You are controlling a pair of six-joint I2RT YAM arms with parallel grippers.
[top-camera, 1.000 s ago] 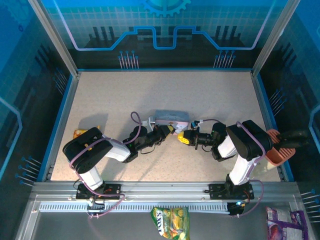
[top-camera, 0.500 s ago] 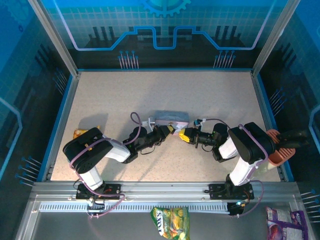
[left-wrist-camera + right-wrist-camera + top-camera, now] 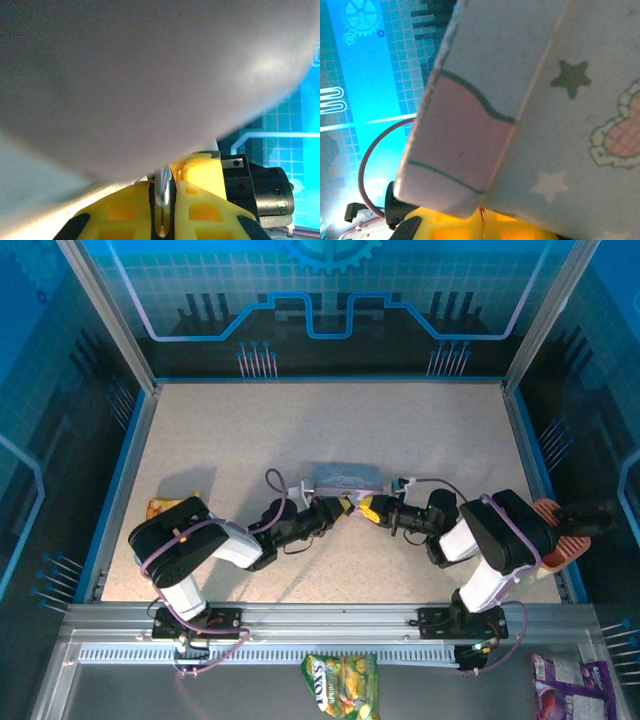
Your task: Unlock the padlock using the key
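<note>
The lilac cartoon-printed tin [image 3: 345,477] lies mid-table, and both grippers meet at its near edge. My left gripper [image 3: 338,506] has its yellow fingers shut on a small shiny metal piece, seemingly the padlock [image 3: 163,196], pressed up under the tin [image 3: 150,75]. From the right, my right gripper [image 3: 369,508] nearly touches the left one. Between its closed yellow fingers [image 3: 450,227] stands a thin sliver, the key [image 3: 482,214], right below the tin's corner [image 3: 450,180]. In the left wrist view the right gripper's yellow finger [image 3: 202,172] sits just beyond the padlock.
An orange packet [image 3: 160,507] lies behind the left arm's elbow. A terracotta bowl with a dark brush [image 3: 556,538] sits at the table's right edge. A snack bag [image 3: 341,684] and a purple bag [image 3: 566,686] lie in front of the rail. Blue walls ring the table.
The right arm has moved a little right and away, closing the gap to the left gripper at the tin's edge. The left gripper has edged slightly right.
</note>
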